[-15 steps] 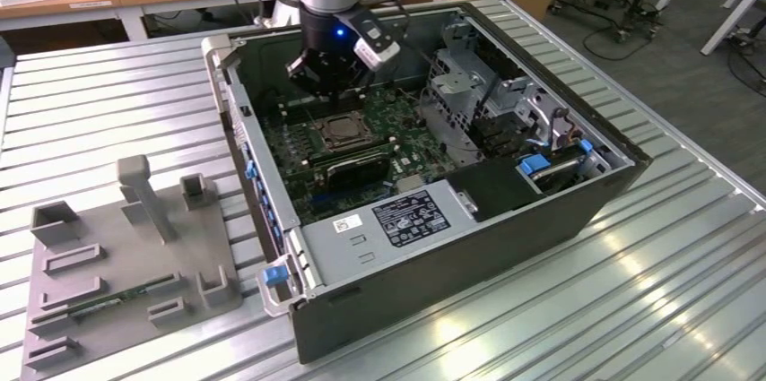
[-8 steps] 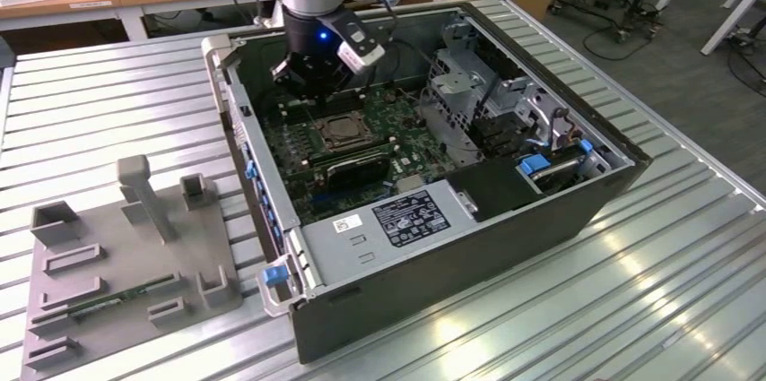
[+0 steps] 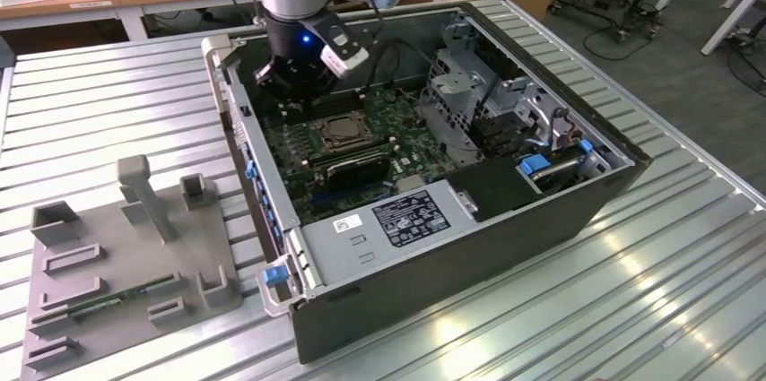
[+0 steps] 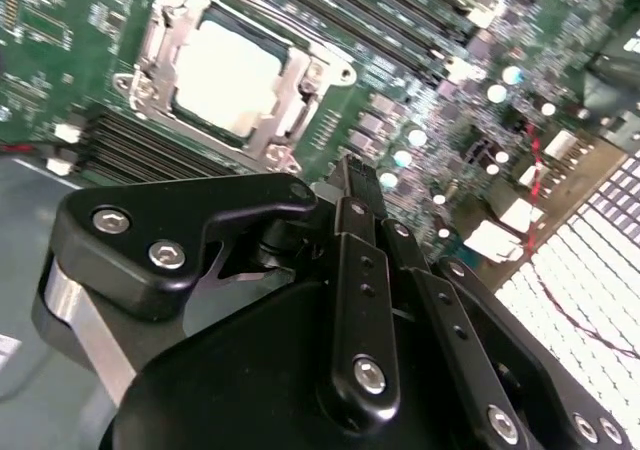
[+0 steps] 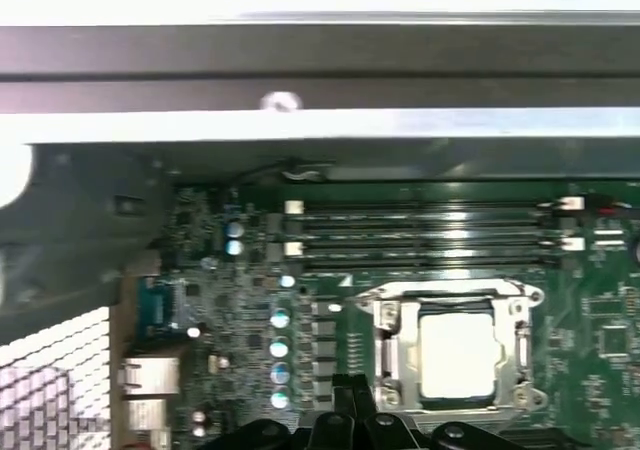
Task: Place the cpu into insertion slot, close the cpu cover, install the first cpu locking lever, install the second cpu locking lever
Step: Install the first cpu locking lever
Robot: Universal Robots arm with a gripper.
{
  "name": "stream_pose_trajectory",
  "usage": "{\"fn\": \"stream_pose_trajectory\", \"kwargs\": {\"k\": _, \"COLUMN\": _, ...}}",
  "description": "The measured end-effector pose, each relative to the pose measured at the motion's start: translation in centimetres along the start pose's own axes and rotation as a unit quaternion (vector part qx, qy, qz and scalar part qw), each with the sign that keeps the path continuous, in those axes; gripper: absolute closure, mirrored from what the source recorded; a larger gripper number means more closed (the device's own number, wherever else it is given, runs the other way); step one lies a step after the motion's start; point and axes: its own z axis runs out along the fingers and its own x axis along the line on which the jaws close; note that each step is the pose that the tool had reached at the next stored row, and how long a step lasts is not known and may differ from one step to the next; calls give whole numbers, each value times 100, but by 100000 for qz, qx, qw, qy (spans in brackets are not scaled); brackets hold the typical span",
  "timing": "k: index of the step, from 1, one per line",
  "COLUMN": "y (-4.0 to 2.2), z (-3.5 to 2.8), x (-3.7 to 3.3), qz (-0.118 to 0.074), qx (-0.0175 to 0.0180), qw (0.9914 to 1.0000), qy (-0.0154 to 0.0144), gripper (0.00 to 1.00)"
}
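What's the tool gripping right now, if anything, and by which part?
Nothing is held. The tool is shut and empty above the board, and the cpu lies in the insertion slot, away from the tool.

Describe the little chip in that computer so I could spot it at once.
Look inside the open computer case, at the green circuit board. Beside the long dark slots sits a silvery metal frame; the chip is the plain pale square in its window, blank where its neighbours are studded with parts.

An open computer case lies on a slatted metal table, a grey fixture tray just beside it.
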Motion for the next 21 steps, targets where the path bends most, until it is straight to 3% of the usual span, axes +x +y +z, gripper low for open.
{"fn": "stream_pose_trajectory", "kwargs": {"k": 5, "y": -3, "z": -4, "x": 102, "qz": 0, "qx": 14, "qw": 100000, "qy": -76, "gripper": 89}}
{"fn": "stream_pose_trajectory", "kwargs": {"k": 13, "y": 5, "z": -23, "x": 134, "qz": 15, "qx": -138, "qw": 99995, "qy": -943, "gripper": 89}}
{"fn": "stream_pose_trajectory", "kwargs": {"k": 19, "y": 38, "z": -70, "x": 133, "qz": 115, "qx": -279, "qw": 99981, "qy": -1932, "gripper": 89}}
{"fn": "stream_pose_trajectory", "kwargs": {"k": 21, "y": 55, "z": -70, "x": 139, "qz": 112, "qx": -297, "qw": 99977, "qy": -2129, "gripper": 89}}
